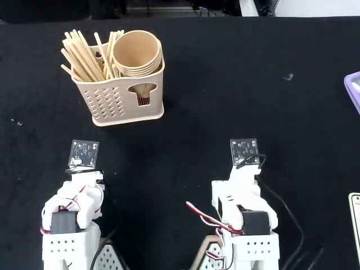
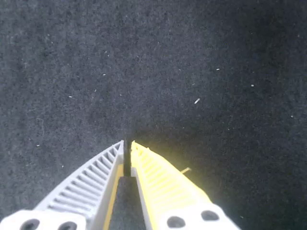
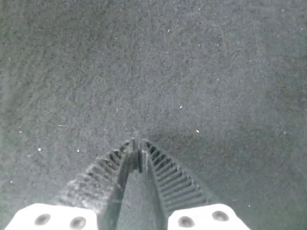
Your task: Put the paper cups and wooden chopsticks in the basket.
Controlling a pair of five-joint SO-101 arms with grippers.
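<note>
A beige perforated basket stands at the back left of the black table. Inside it a stack of paper cups sits on the right, and several wooden chopsticks lean on the left. Both arms are folded back at the near edge, far from the basket. My left gripper is shut with nothing in it, one finger white and one yellow, over bare black cloth. My right gripper is shut too and holds nothing, its dark fingers meeting at the tips. From above the left arm and the right arm show.
A purple object pokes in at the right edge, and a pale flat thing lies lower on that edge. Black cloth covers the table between the arms and the basket.
</note>
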